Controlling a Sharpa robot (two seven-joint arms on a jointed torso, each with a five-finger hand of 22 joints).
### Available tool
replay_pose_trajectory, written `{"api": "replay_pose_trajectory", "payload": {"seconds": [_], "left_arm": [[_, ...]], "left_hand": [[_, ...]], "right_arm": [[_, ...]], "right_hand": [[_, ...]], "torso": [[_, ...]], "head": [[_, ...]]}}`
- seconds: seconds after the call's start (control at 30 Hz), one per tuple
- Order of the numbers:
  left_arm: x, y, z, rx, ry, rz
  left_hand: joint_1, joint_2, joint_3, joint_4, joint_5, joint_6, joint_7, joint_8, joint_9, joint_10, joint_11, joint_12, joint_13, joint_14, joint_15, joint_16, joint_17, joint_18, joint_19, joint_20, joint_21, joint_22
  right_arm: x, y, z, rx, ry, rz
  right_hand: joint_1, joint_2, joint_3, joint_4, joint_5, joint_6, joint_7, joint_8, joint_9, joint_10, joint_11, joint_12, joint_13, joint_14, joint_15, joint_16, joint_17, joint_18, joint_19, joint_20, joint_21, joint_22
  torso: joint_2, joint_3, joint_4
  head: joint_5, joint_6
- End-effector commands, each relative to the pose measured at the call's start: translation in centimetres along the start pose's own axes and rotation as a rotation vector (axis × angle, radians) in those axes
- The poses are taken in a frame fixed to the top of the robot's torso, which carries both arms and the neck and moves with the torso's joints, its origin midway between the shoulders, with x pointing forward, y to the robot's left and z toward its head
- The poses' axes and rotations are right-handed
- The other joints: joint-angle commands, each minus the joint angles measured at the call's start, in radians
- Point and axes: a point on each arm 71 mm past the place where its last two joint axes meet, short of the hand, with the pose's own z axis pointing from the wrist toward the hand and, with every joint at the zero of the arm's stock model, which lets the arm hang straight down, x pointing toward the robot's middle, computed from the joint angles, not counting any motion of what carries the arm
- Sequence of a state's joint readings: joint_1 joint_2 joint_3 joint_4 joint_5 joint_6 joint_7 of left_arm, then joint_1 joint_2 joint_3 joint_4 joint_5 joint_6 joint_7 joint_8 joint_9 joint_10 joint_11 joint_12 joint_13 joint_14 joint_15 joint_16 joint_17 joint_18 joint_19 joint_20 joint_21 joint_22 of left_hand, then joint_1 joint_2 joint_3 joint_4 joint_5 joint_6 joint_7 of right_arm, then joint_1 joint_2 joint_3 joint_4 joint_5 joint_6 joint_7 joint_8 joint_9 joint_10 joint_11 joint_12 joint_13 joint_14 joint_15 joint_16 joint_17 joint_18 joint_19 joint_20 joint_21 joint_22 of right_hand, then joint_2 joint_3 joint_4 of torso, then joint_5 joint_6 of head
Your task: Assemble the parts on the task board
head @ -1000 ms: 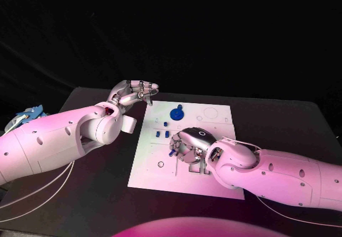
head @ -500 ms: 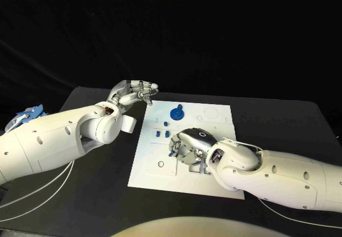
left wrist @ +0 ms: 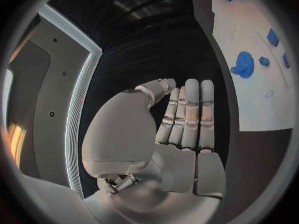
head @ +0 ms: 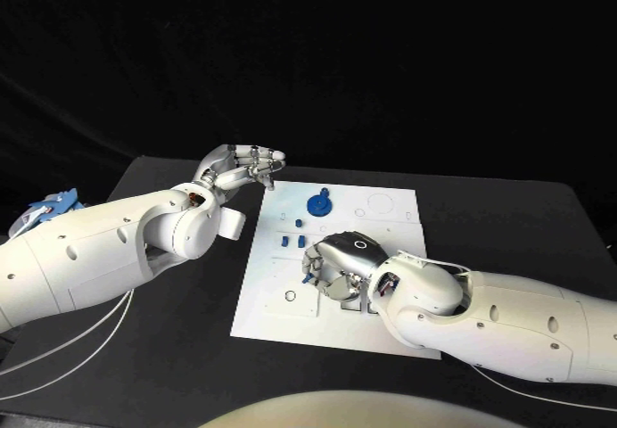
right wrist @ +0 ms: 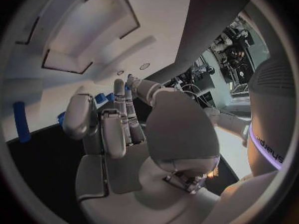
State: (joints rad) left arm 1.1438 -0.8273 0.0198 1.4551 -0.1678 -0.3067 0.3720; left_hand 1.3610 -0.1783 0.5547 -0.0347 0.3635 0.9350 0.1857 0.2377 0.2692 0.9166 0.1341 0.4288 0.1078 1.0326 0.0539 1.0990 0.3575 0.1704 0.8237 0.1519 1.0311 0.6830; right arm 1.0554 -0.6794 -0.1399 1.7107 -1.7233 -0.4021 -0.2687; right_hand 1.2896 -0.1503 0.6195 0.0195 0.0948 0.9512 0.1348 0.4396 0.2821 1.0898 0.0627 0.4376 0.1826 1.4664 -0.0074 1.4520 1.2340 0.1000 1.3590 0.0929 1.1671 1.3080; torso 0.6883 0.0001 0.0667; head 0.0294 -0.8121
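Left hand [head: 242,167]: far-left board corner, fingers curled, holding nothing.
Right hand [head: 337,264]: over task board [head: 276,312], grasp unclear.

Hidden beneath the right hand [head: 337,263], at the centre of the head view: a stretch of the task board [head: 270,312], along with whatever sits under the palm. Impossible to tell whether its curled fingers [right wrist: 118,115] hold a part; only a sliver of blue [right wrist: 99,98] peeking between them in the right wrist view. Cut off at the upper right rim of the left wrist view: the board's far edge. Too small to make out in shape: the blue pieces [head: 293,240] left of that hand.
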Motion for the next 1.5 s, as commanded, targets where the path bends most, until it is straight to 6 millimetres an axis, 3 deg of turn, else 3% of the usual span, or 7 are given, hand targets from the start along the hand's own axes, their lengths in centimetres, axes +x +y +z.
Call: {"api": "replay_pose_trajectory", "payload": {"seconds": [0.03, 0.57, 1.5], "left_arm": [[0.2, -0.1, 0.0, 0.001, 0.012, -0.009], [0.2, -0.1, 0.0, -0.003, 0.015, -0.009], [0.2, 0.0, 0.0, -0.007, 0.017, -0.009]], "left_hand": [[-0.004, 0.002, -0.004, -0.002, 0.001, -0.002, 0.005, -0.005, 0.001, -0.004, 0.000, -0.004, -0.002, -0.004, 0.002, -0.002, -0.001, 0.013, -0.006, -0.002, 0.003, 0.001], [-0.005, 0.002, -0.004, -0.002, 0.001, -0.002, 0.005, -0.005, 0.002, -0.008, 0.001, -0.004, -0.002, -0.004, 0.003, -0.001, -0.002, 0.013, -0.007, -0.001, 0.003, 0.001], [-0.005, 0.002, -0.004, -0.003, 0.001, -0.002, 0.005, -0.005, 0.002, -0.010, 0.001, -0.004, -0.003, -0.005, 0.003, -0.001, -0.002, 0.013, -0.008, -0.001, 0.003, 0.001]], "right_arm": [[-0.1, 0.2, -0.1, 0.009, -0.003, -0.070], [-1.0, 1.7, 0.0, 0.000, 0.007, -0.218], [-0.8, 1.7, 0.4, 0.011, 0.041, -0.266]], "right_hand": [[-0.010, 0.001, 0.001, 0.005, -0.002, 0.006, -0.001, 0.002, 0.001, 0.009, 0.000, -0.004, -0.002, 0.033, -0.004, -0.004, -0.001, -0.009, 0.005, 0.001, 0.003, 0.006], [-0.015, -0.001, -0.001, 0.009, -0.003, 0.006, -0.002, 0.002, 0.002, 0.011, 0.000, -0.005, -0.001, 0.033, -0.004, -0.005, -0.002, -0.010, 0.008, 0.001, 0.009, 0.010], [-0.017, -0.002, -0.002, 0.012, -0.004, 0.007, -0.003, 0.003, 0.002, 0.013, -0.001, -0.006, -0.001, 0.033, -0.004, -0.005, -0.002, -0.011, 0.011, 0.001, 0.013, 0.014]], "torso": [[-0.001, -0.0005, 0.0001], [0.000, -0.0009, 0.0010], [0.000, -0.0005, -0.0001]], "head": [[0.001, -0.001], [0.005, -0.001], [0.012, -0.008]]}}
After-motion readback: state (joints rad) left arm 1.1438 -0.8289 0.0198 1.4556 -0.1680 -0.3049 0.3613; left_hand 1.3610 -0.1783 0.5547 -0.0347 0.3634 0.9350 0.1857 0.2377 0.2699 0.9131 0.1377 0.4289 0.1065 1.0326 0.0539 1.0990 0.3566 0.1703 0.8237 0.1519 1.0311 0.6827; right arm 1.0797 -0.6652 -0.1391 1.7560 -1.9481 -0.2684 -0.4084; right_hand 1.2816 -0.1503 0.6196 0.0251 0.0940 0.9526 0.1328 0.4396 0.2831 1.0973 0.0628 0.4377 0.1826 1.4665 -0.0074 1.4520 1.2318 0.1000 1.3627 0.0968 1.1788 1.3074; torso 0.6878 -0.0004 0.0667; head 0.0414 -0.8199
